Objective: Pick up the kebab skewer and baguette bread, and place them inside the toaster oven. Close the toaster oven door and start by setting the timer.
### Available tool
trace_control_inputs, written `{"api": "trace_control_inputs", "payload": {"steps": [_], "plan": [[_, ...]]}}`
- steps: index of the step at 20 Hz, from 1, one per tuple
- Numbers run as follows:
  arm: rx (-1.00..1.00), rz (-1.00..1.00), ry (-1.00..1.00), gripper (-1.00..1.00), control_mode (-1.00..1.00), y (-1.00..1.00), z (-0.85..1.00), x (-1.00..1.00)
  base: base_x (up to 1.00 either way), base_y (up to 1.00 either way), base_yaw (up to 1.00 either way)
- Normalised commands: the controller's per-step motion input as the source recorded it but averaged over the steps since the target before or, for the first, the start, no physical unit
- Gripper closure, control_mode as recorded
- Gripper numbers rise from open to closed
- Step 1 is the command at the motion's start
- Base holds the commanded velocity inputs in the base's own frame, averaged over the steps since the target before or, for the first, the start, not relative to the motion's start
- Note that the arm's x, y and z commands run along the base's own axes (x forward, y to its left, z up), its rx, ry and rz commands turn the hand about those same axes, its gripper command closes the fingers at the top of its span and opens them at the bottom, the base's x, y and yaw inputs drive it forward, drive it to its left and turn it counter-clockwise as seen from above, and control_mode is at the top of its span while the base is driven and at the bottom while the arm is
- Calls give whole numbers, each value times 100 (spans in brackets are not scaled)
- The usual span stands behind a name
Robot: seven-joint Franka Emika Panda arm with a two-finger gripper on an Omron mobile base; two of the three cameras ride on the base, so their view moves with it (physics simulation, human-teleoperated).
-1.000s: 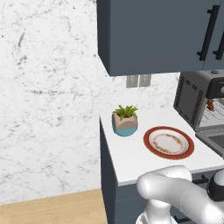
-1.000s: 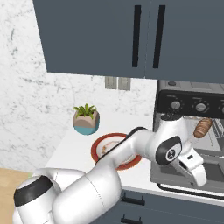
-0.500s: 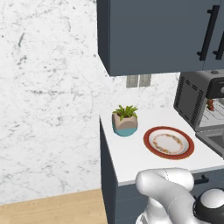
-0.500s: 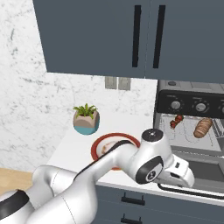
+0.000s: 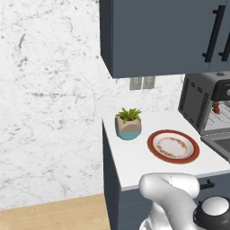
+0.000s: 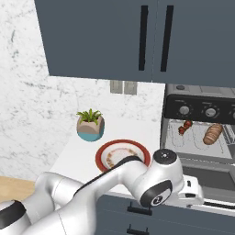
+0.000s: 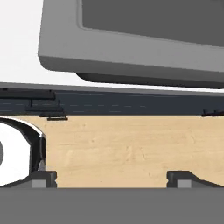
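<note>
Kebab skewer and baguette bread lie on the rack inside the toaster oven, its door folded down. Gripper hangs below the door's edge, apparently, fingers wide apart and empty.

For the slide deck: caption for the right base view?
Skewer and baguette sit inside the open oven; plate empty.

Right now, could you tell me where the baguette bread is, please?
In the right base view, the baguette bread lies on the rack inside the open toaster oven, on the right side, with the kebab skewer to its left.
</note>
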Motion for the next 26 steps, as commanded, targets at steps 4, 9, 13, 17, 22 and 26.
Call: {"api": "trace_control_inputs", "payload": {"steps": [4, 9, 13, 17, 22, 26], "plan": [[1, 15, 6, -100, -100, 14, -27, 1, 0, 0, 0], [1, 1, 6, -100, -100, 0, -7, 0, 0, 0, 0], [0, -15, 0, -100, -100, -1, -16, 0, 0, 0, 0], [2, -27, 0, -100, -100, 0, -18, 18, 0, 0, 0], [5, -17, -5, -100, -100, 0, -25, 13, 0, 0, 0], [0, -3, -6, -100, -100, 0, -24, 23, 0, 0, 0]]}}
